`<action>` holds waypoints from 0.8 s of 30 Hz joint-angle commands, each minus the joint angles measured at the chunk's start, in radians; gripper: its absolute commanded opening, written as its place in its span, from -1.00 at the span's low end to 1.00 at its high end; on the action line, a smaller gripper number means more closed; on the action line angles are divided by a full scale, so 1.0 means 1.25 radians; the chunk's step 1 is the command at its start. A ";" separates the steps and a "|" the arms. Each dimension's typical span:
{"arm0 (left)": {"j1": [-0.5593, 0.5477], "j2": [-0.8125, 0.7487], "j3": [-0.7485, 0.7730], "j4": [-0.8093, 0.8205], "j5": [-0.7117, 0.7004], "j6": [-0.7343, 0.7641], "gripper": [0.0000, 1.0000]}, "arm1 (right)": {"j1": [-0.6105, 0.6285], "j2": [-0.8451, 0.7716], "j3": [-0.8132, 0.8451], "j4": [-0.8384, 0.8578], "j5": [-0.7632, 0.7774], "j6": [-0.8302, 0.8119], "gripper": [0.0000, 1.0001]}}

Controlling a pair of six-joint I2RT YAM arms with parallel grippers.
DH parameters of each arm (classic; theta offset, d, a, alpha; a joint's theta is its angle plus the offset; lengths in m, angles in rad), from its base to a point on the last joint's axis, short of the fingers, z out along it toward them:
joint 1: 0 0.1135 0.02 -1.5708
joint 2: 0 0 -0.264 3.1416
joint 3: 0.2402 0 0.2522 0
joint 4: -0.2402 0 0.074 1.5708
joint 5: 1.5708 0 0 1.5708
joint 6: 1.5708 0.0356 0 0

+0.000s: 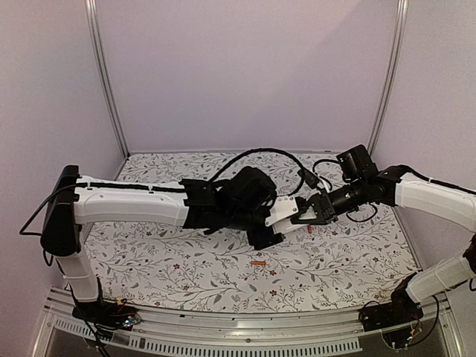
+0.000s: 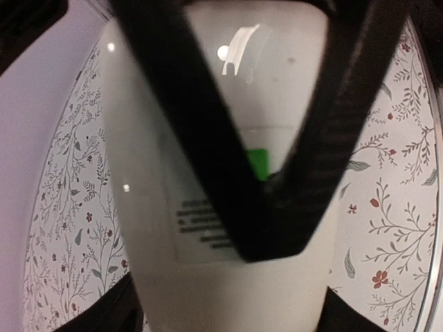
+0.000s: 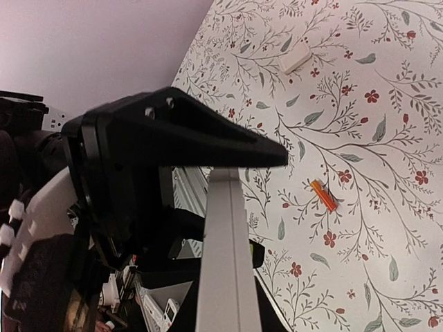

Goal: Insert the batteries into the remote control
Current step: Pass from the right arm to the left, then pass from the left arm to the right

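The white remote control [image 1: 281, 210] hangs above the middle of the table, between both grippers. My right gripper [image 1: 303, 213] is shut on its far end, one black wedge finger [image 3: 173, 131] flat on its face; the handset shows edge-on [image 3: 221, 263]. My left gripper [image 1: 269, 223] is closing on the near end, its dark fingers [image 2: 104, 311] still open beside both long sides. The remote [image 2: 277, 69] fills the left wrist view, a printed label on it. One orange battery [image 1: 258, 263] lies on the table near the front [image 3: 323, 195]. Another small orange piece [image 1: 309, 229] shows just under the right gripper.
The tabletop is a floral-patterned sheet [image 1: 186, 260] with lilac walls on three sides. A small white flat piece [image 3: 296, 57] lies on the sheet. Black cables [image 1: 320, 175] loop behind the right gripper. A metal rail [image 1: 223, 327] runs along the front edge.
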 commanded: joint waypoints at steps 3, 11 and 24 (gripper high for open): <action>-0.021 0.017 0.025 -0.004 -0.106 0.013 0.00 | 0.009 0.016 0.026 0.004 -0.012 0.012 -0.90; -0.018 -0.026 -0.028 0.084 -0.135 -0.063 -0.37 | 0.008 -0.019 0.011 0.078 0.056 0.064 0.24; -0.023 -0.068 -0.088 0.317 -0.188 -0.341 -0.36 | 0.009 -0.099 -0.144 0.539 0.240 0.345 0.05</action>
